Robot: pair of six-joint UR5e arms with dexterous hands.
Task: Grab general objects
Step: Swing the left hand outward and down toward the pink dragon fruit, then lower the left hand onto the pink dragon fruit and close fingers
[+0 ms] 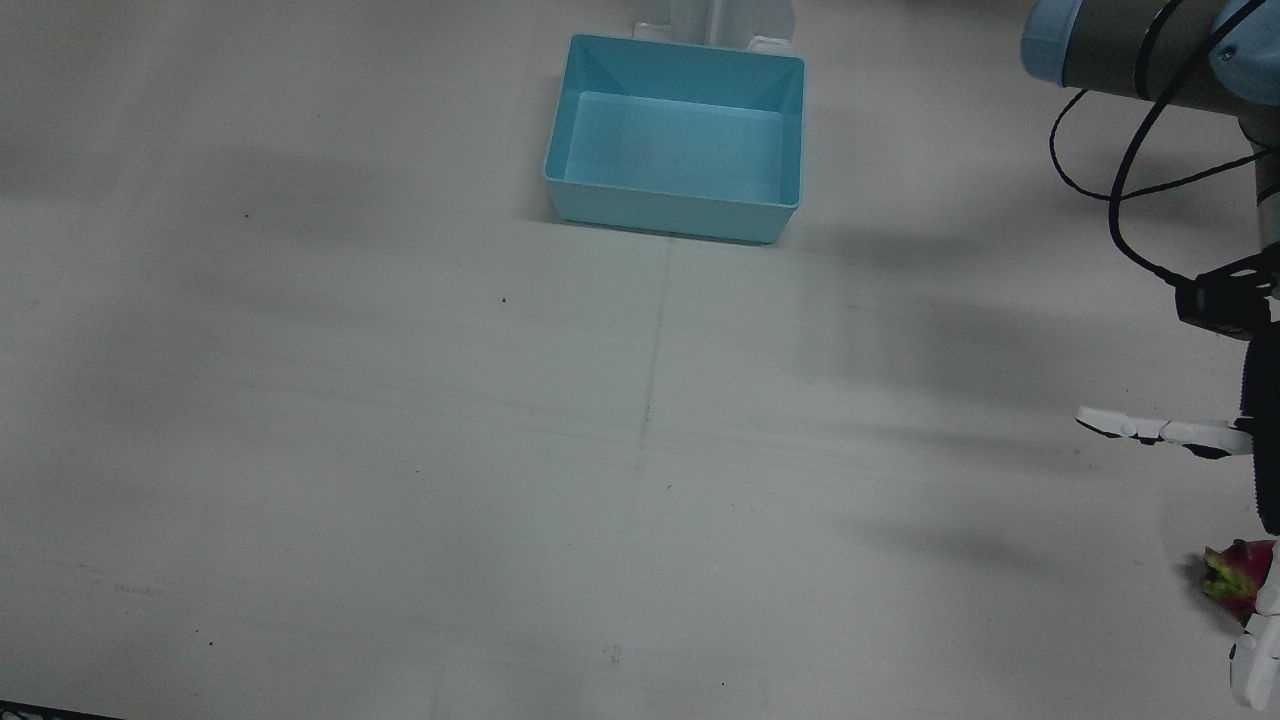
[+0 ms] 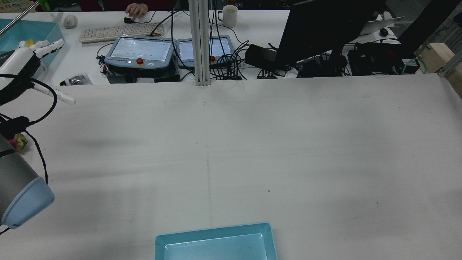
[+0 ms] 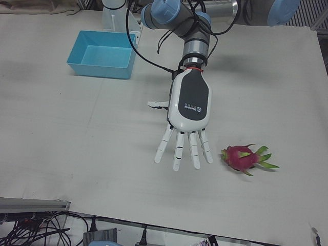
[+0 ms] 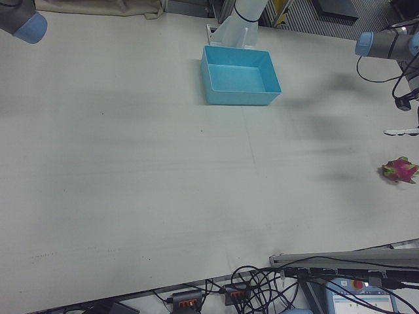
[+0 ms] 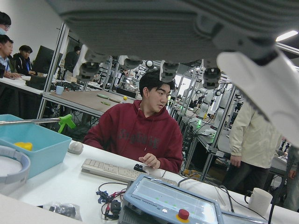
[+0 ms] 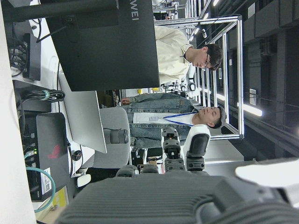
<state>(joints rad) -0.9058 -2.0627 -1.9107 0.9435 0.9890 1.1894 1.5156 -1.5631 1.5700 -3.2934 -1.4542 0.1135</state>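
A pink dragon fruit [image 3: 245, 158] with green scales lies on the white table near the operators' edge; it also shows at the views' edges as the dragon fruit [image 1: 1238, 576] [image 4: 399, 170] [image 2: 19, 141]. My left hand [image 3: 188, 115] hovers flat just beside it, toward the table's middle, open, fingers spread and pointing at the operators, thumb out sideways. It touches nothing. The left hand [image 2: 22, 59] shows partly at the rear view's left edge. My right hand [image 6: 182, 154] appears only in its own camera, fingers apart and holding nothing, facing the far desks.
A light blue bin [image 1: 668, 214] [image 3: 100, 70] [image 4: 243, 98] stands empty near the robot's pedestals at the table's middle. Beyond the table's far edge are teach pendants [image 2: 140, 50], cables, a monitor [image 2: 325, 25] and seated people [image 5: 140, 130].
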